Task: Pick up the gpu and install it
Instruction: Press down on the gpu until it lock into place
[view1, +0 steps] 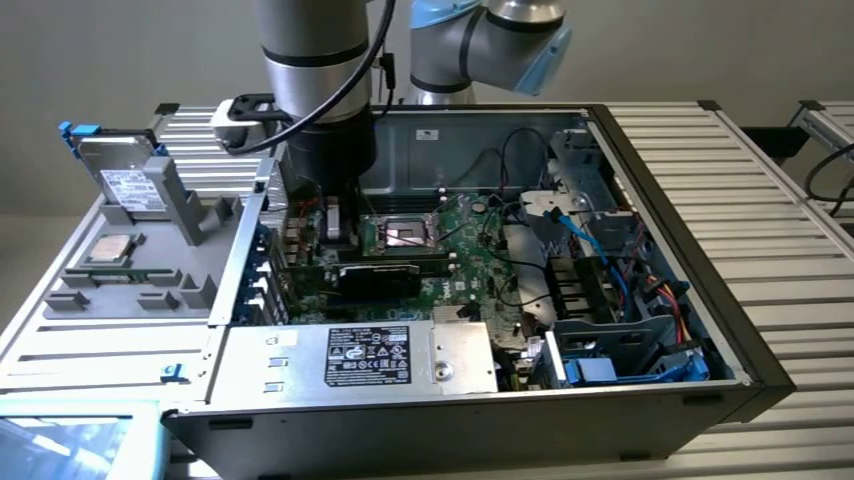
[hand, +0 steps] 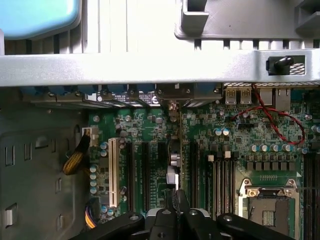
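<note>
One gpu (view1: 394, 272) is seen low over the motherboard (view1: 461, 225) at the centre of the exterior frame, inside the open case (view1: 747, 330). In the wrist frame it is seen edge-on (hand: 173, 150), run up the middle towards the rear slots. The gripper (hand: 176, 196) (bottom centre) is drawn nearly together, apparently clamped on the card's thin edge.

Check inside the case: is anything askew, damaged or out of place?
Nothing looks damaged or spilled. The gpu stands edge-on, parallel to the expansion slots on the motherboard, not tilted. Two things stand out: the CPU socket is bare, and a red wire loops loosely over the board.
</note>
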